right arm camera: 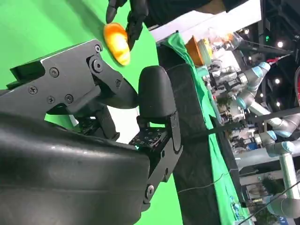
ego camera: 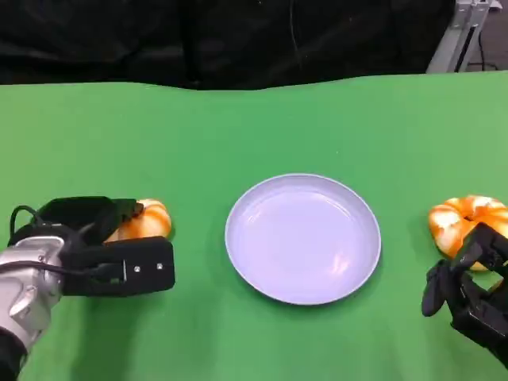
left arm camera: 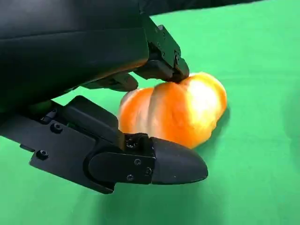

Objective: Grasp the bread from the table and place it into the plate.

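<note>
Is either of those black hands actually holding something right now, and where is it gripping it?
The left hand has its fingers around the bread roll, touching its top; a firm grip cannot be told. The right hand holds nothing.

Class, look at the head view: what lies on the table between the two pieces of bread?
The plate lies between the left bread and the right bread, with bare green table either side.

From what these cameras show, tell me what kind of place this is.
Probably a robotics lab or test hall. The table is draped in plain green cloth against a black backdrop, and the right wrist view shows several other robot arms standing under ceiling lights behind it.
</note>
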{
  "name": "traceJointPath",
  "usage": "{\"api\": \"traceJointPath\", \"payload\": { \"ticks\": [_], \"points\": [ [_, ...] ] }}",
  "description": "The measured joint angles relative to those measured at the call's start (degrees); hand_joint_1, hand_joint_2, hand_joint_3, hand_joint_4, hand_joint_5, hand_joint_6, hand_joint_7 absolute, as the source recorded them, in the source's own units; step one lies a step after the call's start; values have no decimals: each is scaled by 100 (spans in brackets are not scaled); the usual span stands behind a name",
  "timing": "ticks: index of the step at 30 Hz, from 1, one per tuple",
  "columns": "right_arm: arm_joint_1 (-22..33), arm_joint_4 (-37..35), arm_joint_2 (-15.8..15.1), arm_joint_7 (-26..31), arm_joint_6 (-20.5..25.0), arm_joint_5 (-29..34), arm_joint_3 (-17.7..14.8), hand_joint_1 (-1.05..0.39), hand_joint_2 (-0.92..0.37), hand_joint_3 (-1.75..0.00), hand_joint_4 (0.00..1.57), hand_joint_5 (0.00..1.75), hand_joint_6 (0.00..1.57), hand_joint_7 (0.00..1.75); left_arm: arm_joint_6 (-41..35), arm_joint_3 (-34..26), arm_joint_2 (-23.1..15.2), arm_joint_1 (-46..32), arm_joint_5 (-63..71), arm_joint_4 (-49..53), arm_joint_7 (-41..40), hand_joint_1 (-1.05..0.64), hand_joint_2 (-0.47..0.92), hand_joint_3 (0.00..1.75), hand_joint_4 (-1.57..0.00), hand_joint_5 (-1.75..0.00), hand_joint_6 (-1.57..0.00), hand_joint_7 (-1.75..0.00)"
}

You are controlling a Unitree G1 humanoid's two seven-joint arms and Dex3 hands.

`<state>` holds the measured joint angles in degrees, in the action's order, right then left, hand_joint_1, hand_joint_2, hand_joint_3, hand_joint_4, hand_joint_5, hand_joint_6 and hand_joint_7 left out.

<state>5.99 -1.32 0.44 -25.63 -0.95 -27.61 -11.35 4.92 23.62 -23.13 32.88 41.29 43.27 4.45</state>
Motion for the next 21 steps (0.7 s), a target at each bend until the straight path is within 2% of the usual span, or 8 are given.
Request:
{"api": "traceJointPath", "payload": {
  "ticks": [3,6,17,21],
  "points": [
    [1,0,0,1,0,0,-1,-9,-63,-109,80,175,70,160,82,3,5,90,-96,140,-24,-91,92,35,-48,-3,-48,-2],
    [0,-1,-2,1,0,0,-3,-9,-63,-109,80,175,69,160,204,4,31,149,-160,367,-85,-80,92,29,-58,-5,-57,-4],
    [-2,0,-8,-2,0,-5,-12,-9,-64,-109,79,175,69,160,517,94,88,398,-357,1034,-308,-79,92,30,-58,-2,-59,-2],
    [-3,0,-9,-2,0,-5,-12,-9,-63,-109,79,175,69,161,540,121,99,427,-376,1094,-333,-65,92,28,-59,-2,-61,-3]
  ]
}}
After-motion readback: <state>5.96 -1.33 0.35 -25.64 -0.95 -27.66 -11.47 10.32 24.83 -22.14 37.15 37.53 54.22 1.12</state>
